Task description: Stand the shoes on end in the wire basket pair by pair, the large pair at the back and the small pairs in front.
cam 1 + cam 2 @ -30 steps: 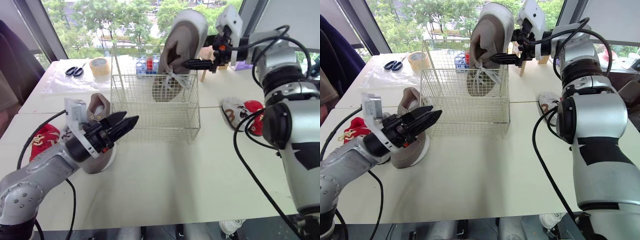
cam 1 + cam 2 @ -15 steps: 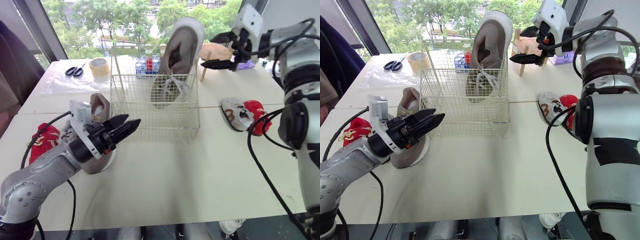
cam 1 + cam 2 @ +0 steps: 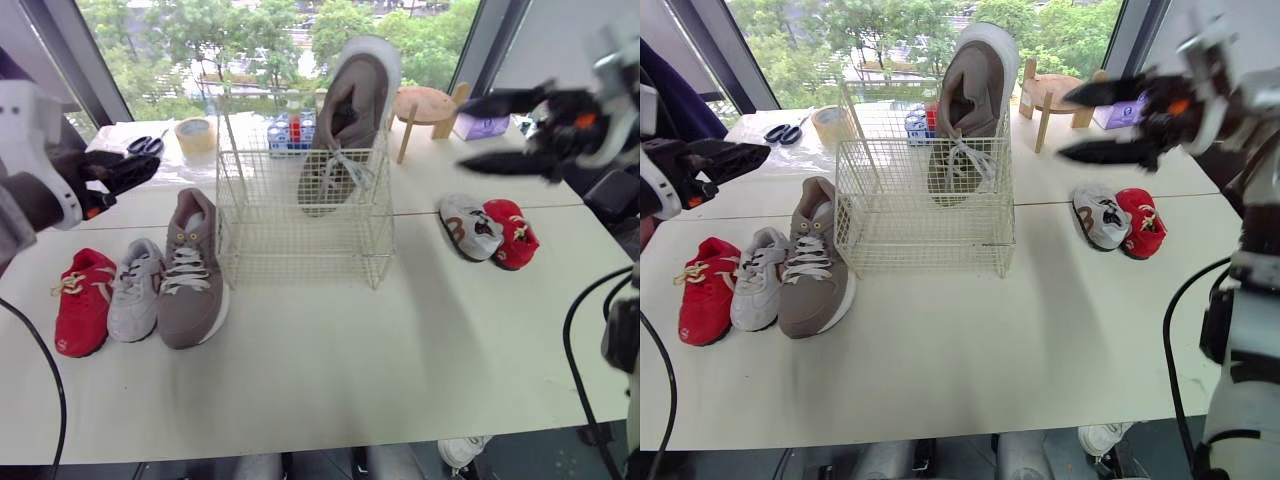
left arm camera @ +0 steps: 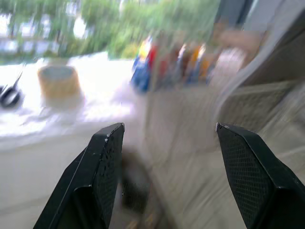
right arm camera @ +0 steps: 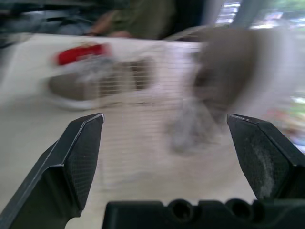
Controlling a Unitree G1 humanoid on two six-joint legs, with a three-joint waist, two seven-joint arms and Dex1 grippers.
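We judge the step in hand to be fetching the second large shoe [image 3: 190, 268], which lies flat on the desk [image 3: 320, 370] just beside the left wall of the wire basket [image 3: 300, 235]. Its mate, the standing shoe [image 3: 345, 130], is already at the back of the basket, towards the right side. It stands toe down and heel up, its long axis near upright and leaning a little over the back rim, with laces and opening facing the front.

The lying shoe's long axis runs alongside the basket's left wall, heel at the far end and toe at the near end.

Both grippers are clear of the shoes. The left gripper [image 4: 169, 126], out to the left of the basket, has its fingers partly open and carries nothing. The right gripper [image 3: 463, 134], out to the right of the basket, is open wider and empty.

To do this well, we should take the lying shoe across its body near the collar, since the toe is rounded and likely to slip. We should then swing the heel upward and lower it toe first into the free back-left space, clearing the rim wires. It should match its mate's facing and leave the front for the small shoes [image 3: 132, 290].
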